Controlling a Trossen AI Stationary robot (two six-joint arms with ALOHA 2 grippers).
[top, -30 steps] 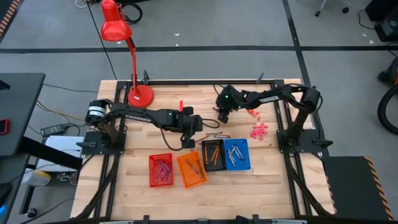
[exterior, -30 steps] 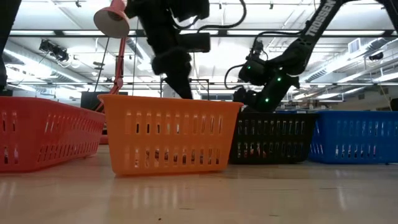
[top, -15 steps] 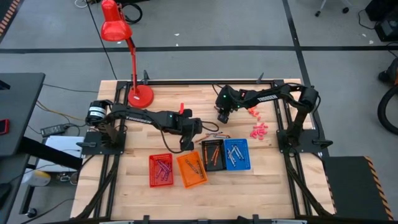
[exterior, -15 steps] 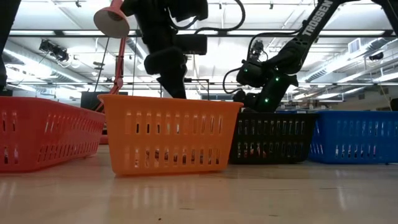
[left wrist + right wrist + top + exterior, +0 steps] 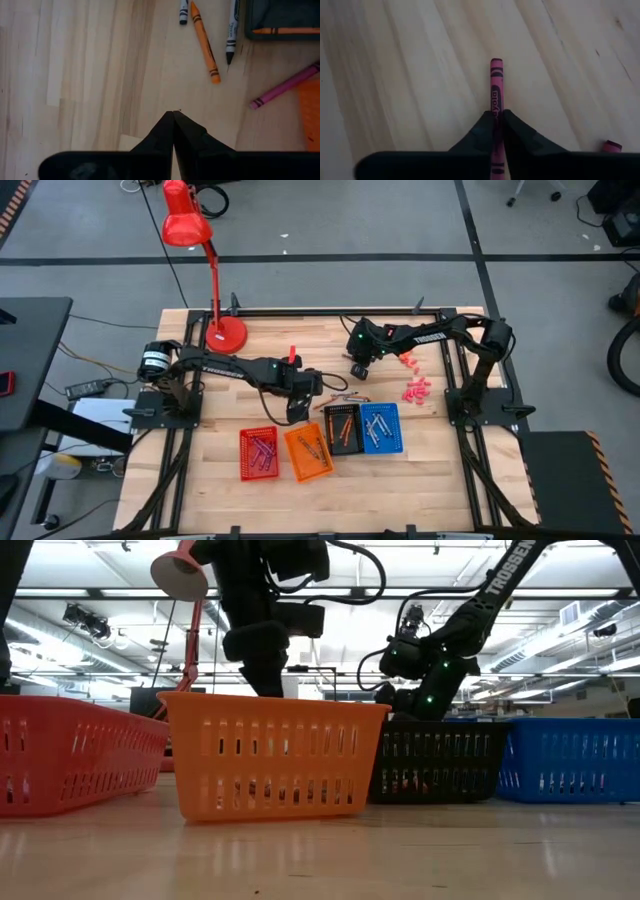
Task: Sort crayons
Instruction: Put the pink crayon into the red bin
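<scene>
Right wrist view shows the right gripper (image 5: 498,114), partly open a second ago, now pinching a magenta crayon (image 5: 496,82) off the table (image 5: 410,75), ready for a basket; left gripper (image 5: 173,116) stays closed and empty near loose crayons (image 5: 205,42).

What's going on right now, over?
Right gripper jaws shut on magenta crayon. Left gripper shut, empty, above loose crayons. Nothing in the way.

My light wooden table (image 5: 230,490), four small baskets in a row at lower centre, red (image 5: 258,453), orange (image 5: 308,452), black (image 5: 342,429), blue (image 5: 380,427), loose crayons (image 5: 343,397) just above them, pink bits (image 5: 416,389) centre right (shapes unclear), red lamp base (image 5: 225,333) upper left.
</scene>
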